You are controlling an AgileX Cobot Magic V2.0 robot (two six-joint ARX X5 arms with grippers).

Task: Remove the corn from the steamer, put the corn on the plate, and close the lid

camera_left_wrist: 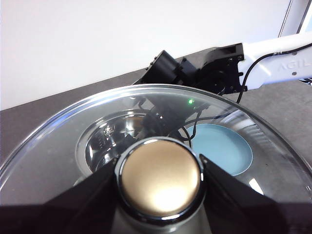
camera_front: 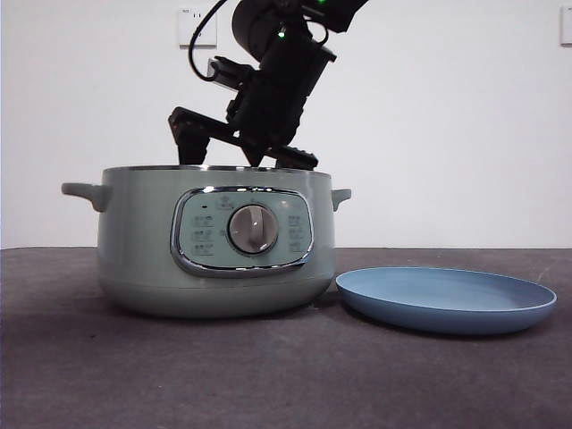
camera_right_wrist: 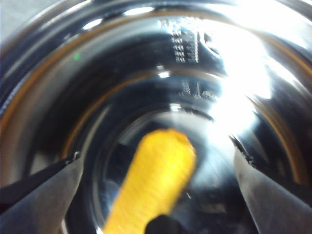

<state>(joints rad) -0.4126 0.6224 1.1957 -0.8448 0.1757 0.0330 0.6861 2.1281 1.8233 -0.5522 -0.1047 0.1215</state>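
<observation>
On the dark table point(camera_front: 286, 375) stands the green steamer point(camera_front: 214, 250), uncovered, with the blue plate point(camera_front: 445, 299) just beside it, bare. Held away from the pot, the glass lid point(camera_left_wrist: 63, 126) has its knob point(camera_left_wrist: 161, 178) pinched by the left tool point(camera_left_wrist: 160, 181). Inside the steamer's mouth, the right tool point(camera_right_wrist: 156, 170) is spread wide, and the corn point(camera_right_wrist: 153, 180) lies between its jaws on the shiny bottom.

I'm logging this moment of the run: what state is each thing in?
steamer: open, lid off.
lid: lifted clear, knob clamped in the left end effector.
corn: lying inside the steamer.
plate: holds nothing.
right end effector: open, straddling the corn.
</observation>
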